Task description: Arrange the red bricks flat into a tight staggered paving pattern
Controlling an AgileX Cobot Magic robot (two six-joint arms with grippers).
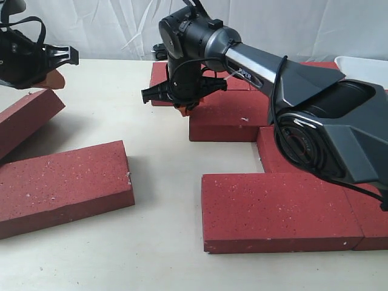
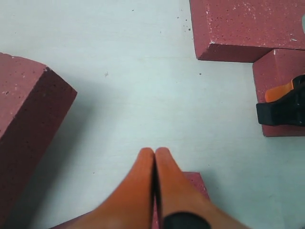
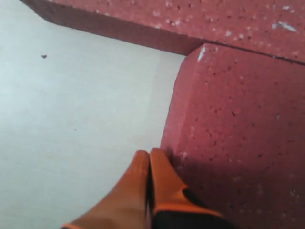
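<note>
**Clerk:** While both arms hang over the desk [image 1: 163, 254], enter item one: left end effector [image 2: 154, 153].

**Checker:** Orange fingers [image 2: 138, 191] pressed together, nothing between them. Arm held up, wrist angled down. Tilted brick [image 2: 24, 119] off to one side of it; corner of another brick [image 2: 194, 181] beneath the fingers.

**Clerk:** Item two: right end effector [image 3: 149, 155].

**Checker:** Likewise closed and empty. Tips touching the side edge of a flat brick [image 3: 228, 143]. Arm stretched long across the group, wrist bent steeply downward.

**Clerk:** Item three: red bricks [image 1: 279, 209].

**Checker:** Several lying flat and close together behind and beside the right end effector. Two apart, near the left one: one tilted, one flat.
</note>
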